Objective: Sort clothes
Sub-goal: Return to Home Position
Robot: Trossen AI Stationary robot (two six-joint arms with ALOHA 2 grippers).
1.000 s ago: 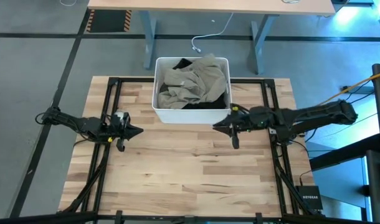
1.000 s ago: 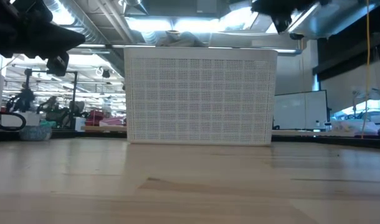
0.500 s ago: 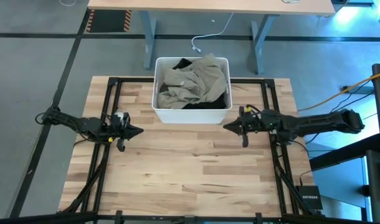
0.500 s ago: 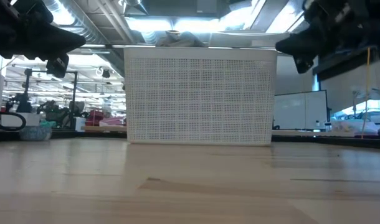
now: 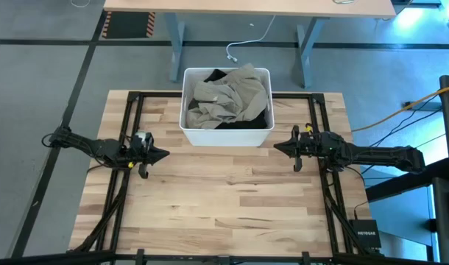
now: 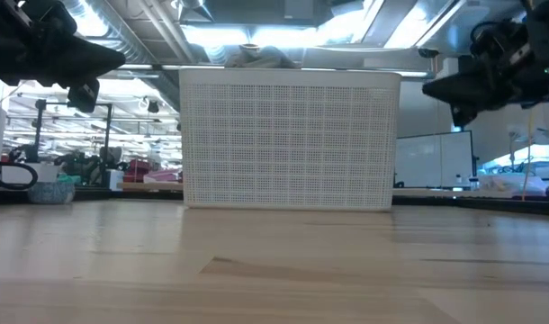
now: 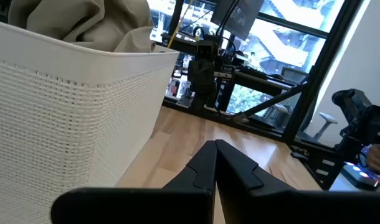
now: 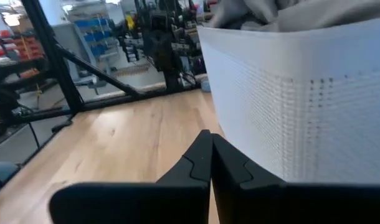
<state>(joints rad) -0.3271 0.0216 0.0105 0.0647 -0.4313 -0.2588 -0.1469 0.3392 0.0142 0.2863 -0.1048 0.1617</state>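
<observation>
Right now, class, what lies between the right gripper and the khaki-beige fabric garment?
The white plastic bin's wall, as the right wrist view shows: right gripper in front, khaki-beige garment behind.

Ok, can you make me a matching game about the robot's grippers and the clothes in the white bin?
Things:
1. khaki-beige garment
2. black garment
3. left gripper
4. right gripper

Places and states:
A. shut, above the wooden table, to the right of the white laundry bin
B. on top of the pile in the bin
C. shut, above the table, to the left of the bin
D. peeking out from under the pile

Pairs: 1-B, 2-D, 3-C, 4-A.
</observation>
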